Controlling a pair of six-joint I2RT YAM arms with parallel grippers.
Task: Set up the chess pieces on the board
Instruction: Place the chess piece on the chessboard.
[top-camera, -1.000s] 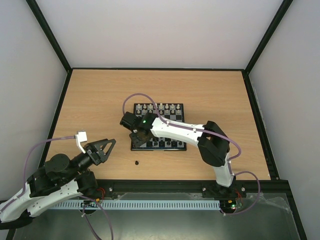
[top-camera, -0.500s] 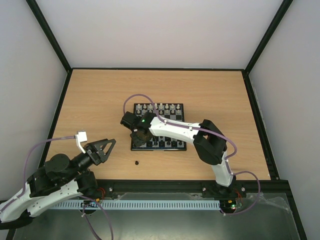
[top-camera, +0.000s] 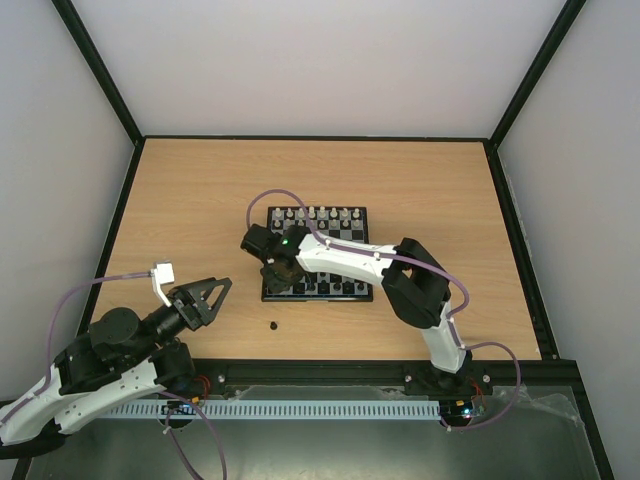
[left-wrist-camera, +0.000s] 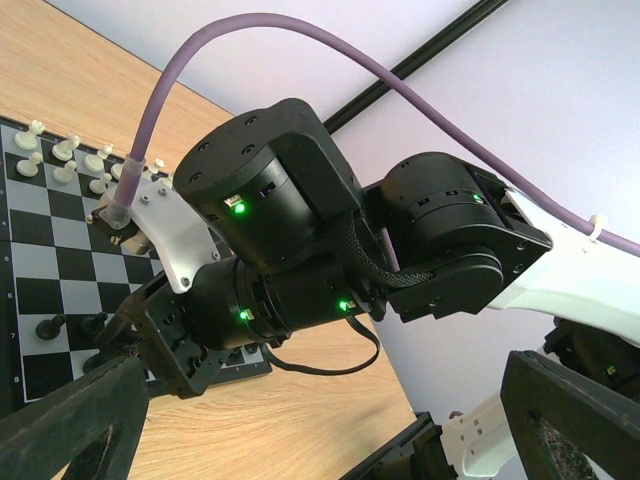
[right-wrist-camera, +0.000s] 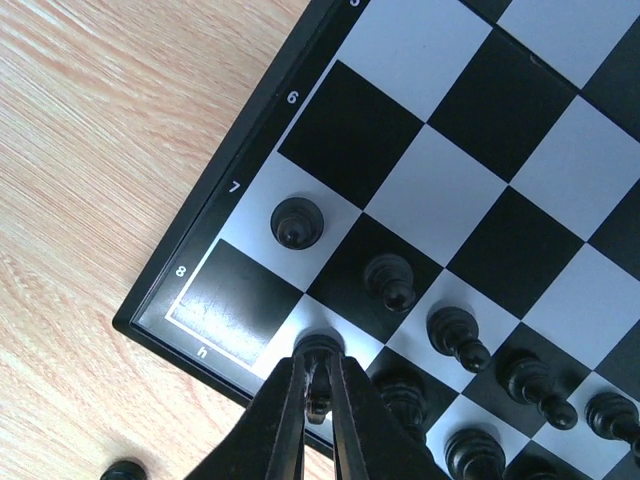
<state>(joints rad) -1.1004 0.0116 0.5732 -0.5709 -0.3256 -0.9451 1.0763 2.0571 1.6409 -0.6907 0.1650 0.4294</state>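
Observation:
The board (top-camera: 316, 297) lies mid-table, with a row of white pieces (top-camera: 318, 213) along its far edge. My right gripper (top-camera: 283, 275) hangs over its near left corner. In the right wrist view that gripper (right-wrist-camera: 318, 365) is shut on a dark chess piece (right-wrist-camera: 318, 346), whose base is on or just above the pale square beside the empty corner square (right-wrist-camera: 235, 295). Several other dark pieces such as a pawn (right-wrist-camera: 298, 222) stand on the two nearest rows. One dark piece (top-camera: 273, 325) lies loose on the table. My left gripper (top-camera: 215, 292) is open and holds nothing.
In the left wrist view the right arm's wrist (left-wrist-camera: 270, 230) fills the middle, with the board (left-wrist-camera: 40, 250) behind it. A black frame (top-camera: 400, 372) runs along the table's near edge. The loose piece (right-wrist-camera: 125, 470) lies on bare wood just off the board's corner.
The right arm's elbow has swung slightly left while its gripper stayed over the board's near left corner. The left arm has not moved.

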